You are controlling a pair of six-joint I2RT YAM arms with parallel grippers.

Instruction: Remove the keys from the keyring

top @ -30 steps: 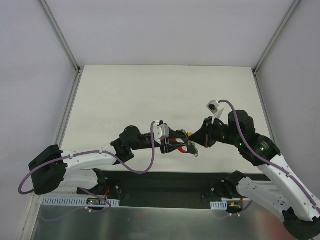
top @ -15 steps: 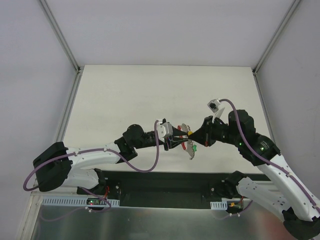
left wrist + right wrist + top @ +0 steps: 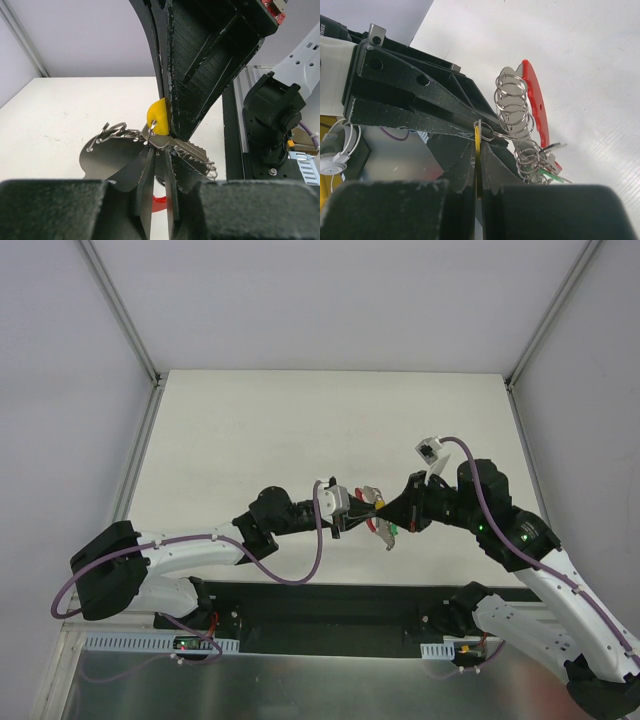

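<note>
White desk (image 3: 300,420) lies below, and above its near edge the right hand (image 3: 477,150) pinches the yellow key (image 3: 159,116) by its plastic head while the left hand (image 3: 161,155) nips the silvery metal beside it, ring (image 3: 487,133) and other keys (image 3: 536,100) dangling: likely light, stiff, slippery metal, best gripped flat.

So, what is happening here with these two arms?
Above the table, the right end effector is shut on the yellow-headed key. The left end effector has its jaws narrowly around a silvery blade beside it; a firm grip cannot be confirmed. The other keys and rings hang alongside, not yet removed.
</note>
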